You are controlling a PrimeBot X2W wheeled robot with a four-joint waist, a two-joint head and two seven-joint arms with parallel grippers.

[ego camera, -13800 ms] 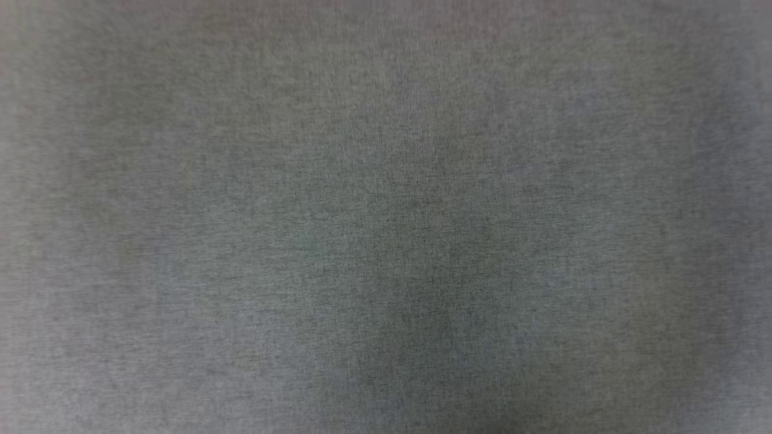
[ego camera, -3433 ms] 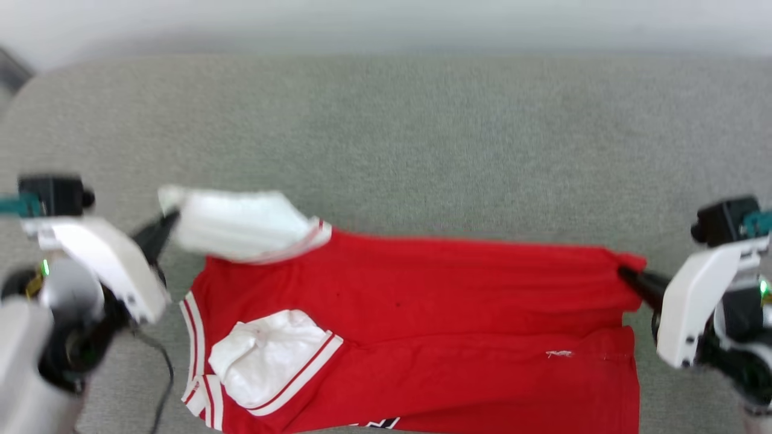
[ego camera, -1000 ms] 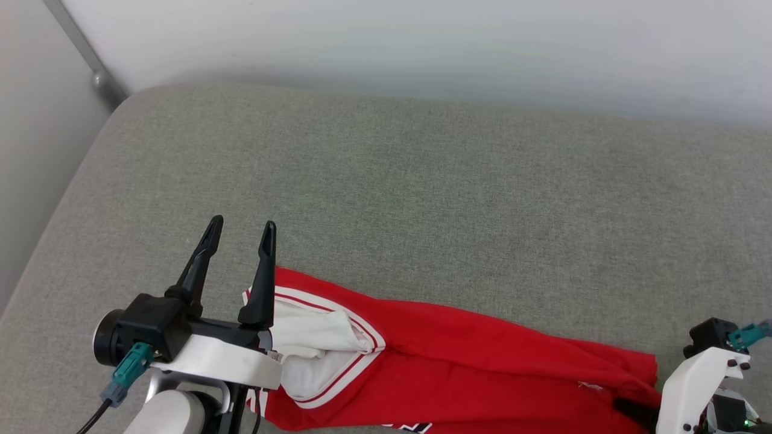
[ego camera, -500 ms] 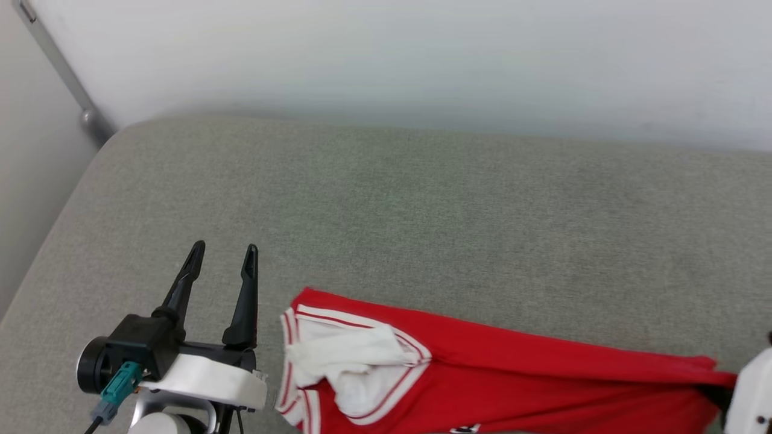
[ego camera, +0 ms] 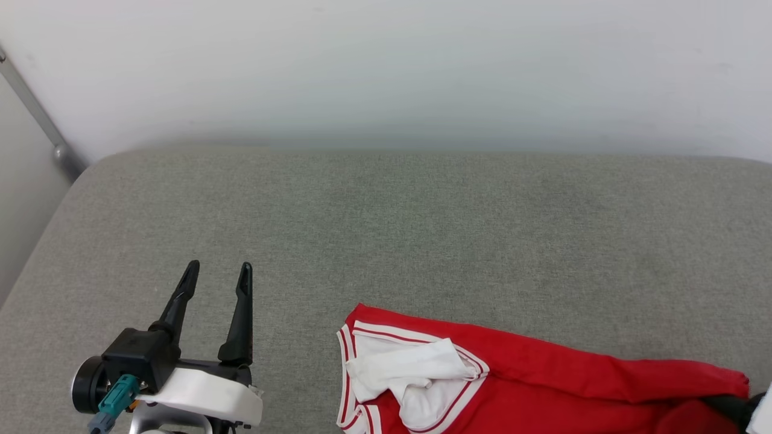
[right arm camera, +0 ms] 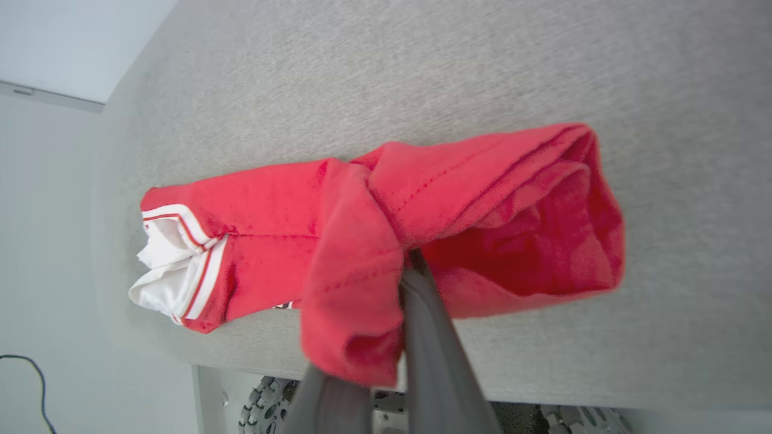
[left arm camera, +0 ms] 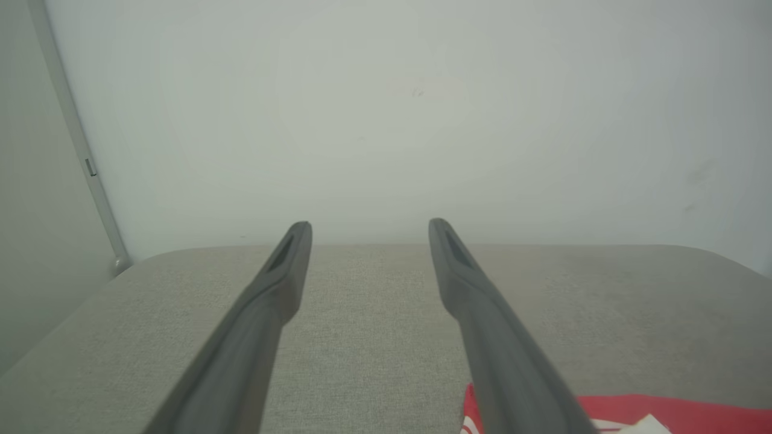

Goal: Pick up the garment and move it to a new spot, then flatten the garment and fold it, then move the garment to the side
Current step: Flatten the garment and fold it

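Light: bright, even, diffuse; shadows faint. Head view: sharp. Left wrist view: hazy, left gripper [left arm camera: 369, 224] soft up close. Right wrist view: slightly grainy.

Grey fabric-covered surface [ego camera: 422, 229], plain white wall [ego camera: 386, 60] behind, slanted metal rail [ego camera: 36, 112] at left

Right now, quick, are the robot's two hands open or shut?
Left gripper: open, holding nothing.
Right gripper: shut on the red T-shirt.
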